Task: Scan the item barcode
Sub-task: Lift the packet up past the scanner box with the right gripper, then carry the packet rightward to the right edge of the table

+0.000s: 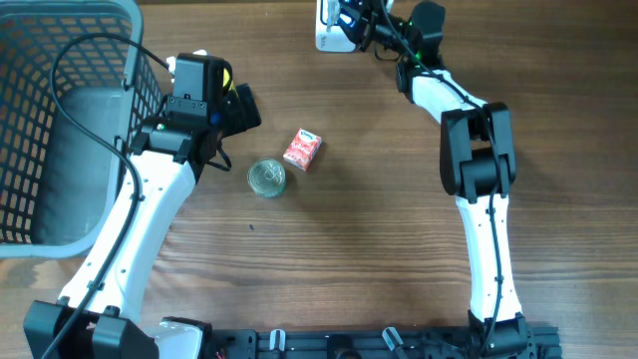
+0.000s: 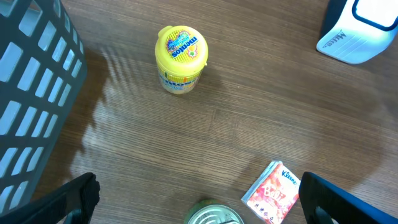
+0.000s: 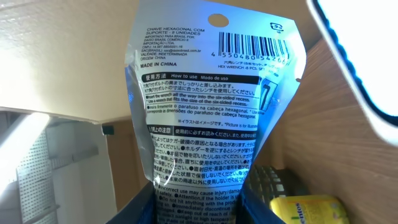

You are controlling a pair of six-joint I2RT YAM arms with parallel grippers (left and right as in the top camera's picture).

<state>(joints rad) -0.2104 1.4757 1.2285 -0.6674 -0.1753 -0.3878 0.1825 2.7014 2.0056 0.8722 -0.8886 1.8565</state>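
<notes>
Left gripper (image 1: 231,98) spread, empty, by the basket (image 1: 40,150) | my right gripper (image 1: 351,18) pinches the packet (image 3: 205,112) at the desk's far edge | long axis level, barcode (image 3: 252,46) end away from me, just beside the scanner (image 3: 367,68).

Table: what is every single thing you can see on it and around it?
basket: one, grey-blue, left edge of the table
tub: one, yellow, near the basket
tin can: one, silver, middle of the table
small box: one, red and white, beside the can
scanner: one, white, far edge
packet: one, silver and blue with a barcode, held up by the scanner
table: one, brown wood
left arm: one, white and black
right arm: one, white and black
left fingers: open, dark, empty
right fingers: dark, shut on the packet
</notes>
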